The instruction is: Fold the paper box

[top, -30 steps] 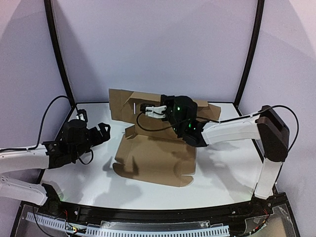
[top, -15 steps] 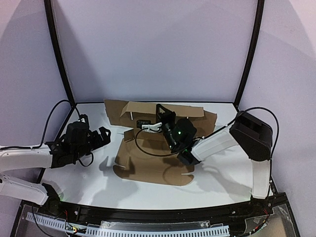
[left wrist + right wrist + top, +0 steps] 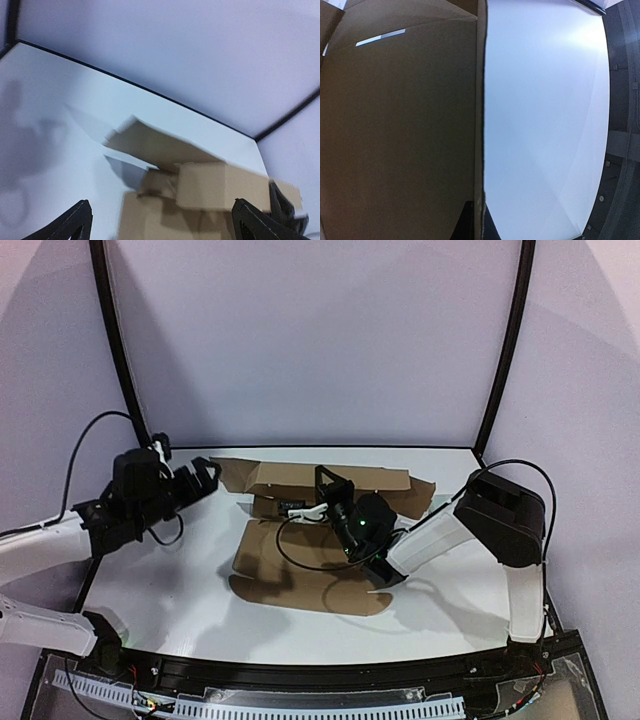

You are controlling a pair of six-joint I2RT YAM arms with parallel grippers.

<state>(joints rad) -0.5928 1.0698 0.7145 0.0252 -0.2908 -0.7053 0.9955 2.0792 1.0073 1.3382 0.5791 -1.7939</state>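
**Brown mailer half-raised at the middle of a white table**

The paper box point(image 3: 300, 575) lies at the centre of the top view. Its broad base panel lies flat on the table, and its rear panels and flaps stand up along the far side. The white table point(image 3: 160, 590) is smooth and matte, with soft grey arm shadows on it. A thin black line marks its far edge where it meets the pale lilac backdrop point(image 3: 320, 340). Two curved black poles point(image 3: 118, 340) rise at the upper left and upper right of the frame.

The left gripper point(image 3: 205, 475) hangs at centre left with its jaws spread wide and holds nothing. From the left wrist, the box point(image 3: 210, 185) fills the lower right.

The right gripper point(image 3: 303, 508) sits at the box's raised rear section, its jaws pinched together on a cardboard edge. In the right wrist view this brown panel point(image 3: 400, 140) covers the left half, with bare table on the right.
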